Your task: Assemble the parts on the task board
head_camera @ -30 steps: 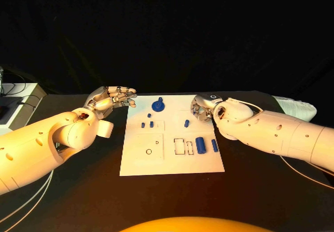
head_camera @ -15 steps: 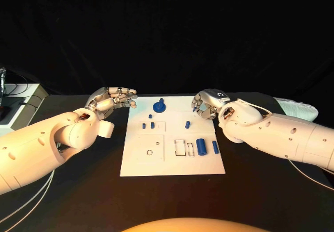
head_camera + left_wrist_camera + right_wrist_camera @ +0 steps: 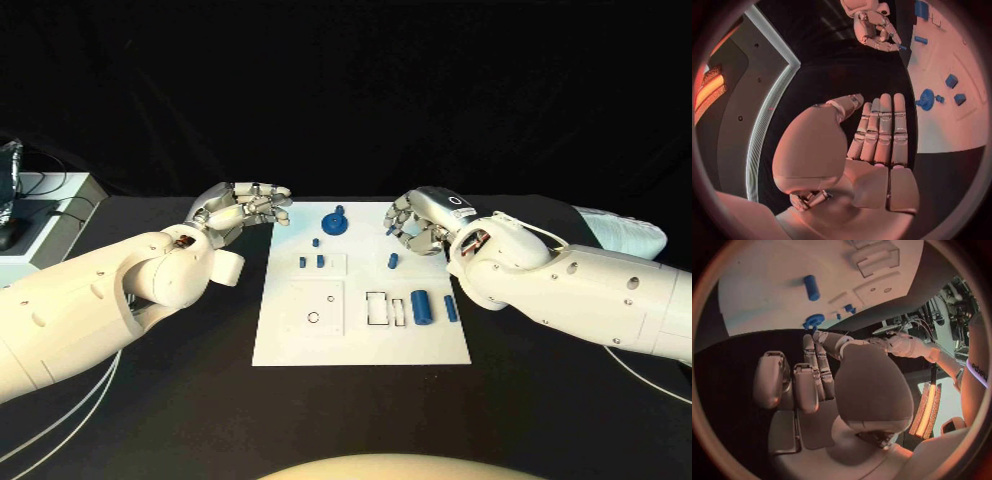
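The white task board (image 3: 361, 335) lies flat in the middle of the table. On it are a round blue part with a knob (image 3: 336, 221), three small blue pegs (image 3: 310, 260), a short blue piece (image 3: 392, 260), a blue cylinder (image 3: 420, 305) and a slim blue bar (image 3: 450, 307). My left hand (image 3: 245, 207) hovers just off the board's far left corner, fingers straight and side by side, holding nothing (image 3: 879, 135). My right hand (image 3: 418, 224) hangs over the board's far right corner with another small blue peg pinched in its fingertips. The right wrist view shows the short blue piece and the knobbed part (image 3: 814, 320).
Outlined recesses (image 3: 382, 305) sit beside the cylinder, and a square plate with a small ring (image 3: 313, 316) lies on the board's left half. A pale box with cables (image 3: 43, 205) stands at the table's far left. Black tabletop surrounds the board.
My right arm has turned a little over the board's far right corner, with the wrist swinging outward. The left hand has hardly moved. The parts lie as before.
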Robot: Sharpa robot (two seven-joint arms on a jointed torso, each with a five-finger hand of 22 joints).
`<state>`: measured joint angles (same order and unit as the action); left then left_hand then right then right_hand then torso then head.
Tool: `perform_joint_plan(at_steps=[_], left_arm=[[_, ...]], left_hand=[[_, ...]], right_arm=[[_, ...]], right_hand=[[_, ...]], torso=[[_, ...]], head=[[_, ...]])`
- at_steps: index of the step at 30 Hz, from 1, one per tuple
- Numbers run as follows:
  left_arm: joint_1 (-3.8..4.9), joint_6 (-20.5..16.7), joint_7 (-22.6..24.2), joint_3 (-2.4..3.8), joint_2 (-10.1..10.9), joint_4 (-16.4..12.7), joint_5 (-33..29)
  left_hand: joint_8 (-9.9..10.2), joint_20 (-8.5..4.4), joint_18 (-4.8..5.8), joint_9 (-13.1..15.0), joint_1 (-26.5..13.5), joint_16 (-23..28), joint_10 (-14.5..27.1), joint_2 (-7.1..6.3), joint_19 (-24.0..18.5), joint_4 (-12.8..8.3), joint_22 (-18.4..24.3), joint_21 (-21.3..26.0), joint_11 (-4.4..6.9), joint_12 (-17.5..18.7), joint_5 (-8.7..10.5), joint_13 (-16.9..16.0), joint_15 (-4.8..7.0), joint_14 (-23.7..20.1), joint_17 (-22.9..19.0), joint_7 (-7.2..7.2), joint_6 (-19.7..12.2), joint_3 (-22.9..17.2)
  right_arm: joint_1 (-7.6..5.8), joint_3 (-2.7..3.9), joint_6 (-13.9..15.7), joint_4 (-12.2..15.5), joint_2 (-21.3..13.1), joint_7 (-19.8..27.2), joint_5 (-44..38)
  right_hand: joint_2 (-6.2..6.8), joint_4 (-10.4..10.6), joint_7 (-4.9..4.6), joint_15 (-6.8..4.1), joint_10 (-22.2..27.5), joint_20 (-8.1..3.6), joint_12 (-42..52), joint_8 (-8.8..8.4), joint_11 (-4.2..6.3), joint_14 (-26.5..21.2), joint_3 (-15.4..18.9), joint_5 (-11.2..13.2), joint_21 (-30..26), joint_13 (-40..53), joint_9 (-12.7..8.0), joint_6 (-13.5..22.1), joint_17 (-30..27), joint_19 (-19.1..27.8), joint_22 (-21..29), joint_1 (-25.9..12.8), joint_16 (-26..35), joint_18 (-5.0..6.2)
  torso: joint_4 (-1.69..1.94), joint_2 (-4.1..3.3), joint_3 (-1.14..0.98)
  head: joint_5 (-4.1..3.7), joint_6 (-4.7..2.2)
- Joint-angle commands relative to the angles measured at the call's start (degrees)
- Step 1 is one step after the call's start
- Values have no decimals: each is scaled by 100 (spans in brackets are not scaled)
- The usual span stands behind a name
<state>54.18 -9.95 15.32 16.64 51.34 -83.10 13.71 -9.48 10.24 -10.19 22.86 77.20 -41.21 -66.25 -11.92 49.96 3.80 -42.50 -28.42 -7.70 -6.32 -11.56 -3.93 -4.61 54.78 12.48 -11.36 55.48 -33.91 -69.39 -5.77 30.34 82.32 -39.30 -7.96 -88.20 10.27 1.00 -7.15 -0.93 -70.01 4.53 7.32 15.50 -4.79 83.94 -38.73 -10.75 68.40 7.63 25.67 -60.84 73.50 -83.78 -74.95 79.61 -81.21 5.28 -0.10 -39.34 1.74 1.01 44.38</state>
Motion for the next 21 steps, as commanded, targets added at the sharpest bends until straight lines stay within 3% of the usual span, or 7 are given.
perform_joint_plan(at_steps=[1,6,13,21], left_arm=[[1,32,24,5,-35,-9,-52],[1,34,24,5,-80,-20,-61],[1,44,-2,5,-112,-35,-71],[2,21,13,5,-140,-67,-73]], left_hand=[[14,11,-10,-5,60,31,-1,13,30,-8,8,18,-28,29,-25,4,-14,41,5,-35,-8,14],[15,12,-9,-6,57,35,1,13,29,-6,9,21,-29,31,-24,4,-16,40,7,-37,-10,17],[19,14,-7,-10,53,45,7,10,27,-2,12,27,-33,36,-24,4,-20,37,12,-39,-15,22],[21,15,-6,-13,51,54,11,11,25,1,15,32,-34,39,-25,3,-22,35,15,-39,-19,23]], right_arm=[[39,-21,-196,113,107,38,-93],[156,-69,-332,254,341,-76,-485],[355,-145,-549,271,639,-187,-853],[535,-186,-693,235,866,-248,-1059]], right_hand=[[-8,-11,-10,-42,-189,-21,23,39,151,261,-23,-30,19,9,11,-46,6,-45,-249,-43,-19,-110],[-8,-12,-11,-42,-192,-22,19,39,150,259,-27,-28,6,7,13,-46,-5,-42,-242,-49,-14,-108],[-8,-13,-11,-42,-193,-22,17,39,150,258,-29,-29,6,7,13,-46,-14,-42,-242,-51,-9,-108],[-8,-15,-12,-42,-195,-22,14,39,150,255,-33,-29,-12,5,14,-46,-26,-37,-232,-54,-3,-104]], torso=[[15,1,5],[26,-2,10],[14,-4,13],[28,-9,15]], head=[[70,12],[176,37],[316,77],[379,125]])
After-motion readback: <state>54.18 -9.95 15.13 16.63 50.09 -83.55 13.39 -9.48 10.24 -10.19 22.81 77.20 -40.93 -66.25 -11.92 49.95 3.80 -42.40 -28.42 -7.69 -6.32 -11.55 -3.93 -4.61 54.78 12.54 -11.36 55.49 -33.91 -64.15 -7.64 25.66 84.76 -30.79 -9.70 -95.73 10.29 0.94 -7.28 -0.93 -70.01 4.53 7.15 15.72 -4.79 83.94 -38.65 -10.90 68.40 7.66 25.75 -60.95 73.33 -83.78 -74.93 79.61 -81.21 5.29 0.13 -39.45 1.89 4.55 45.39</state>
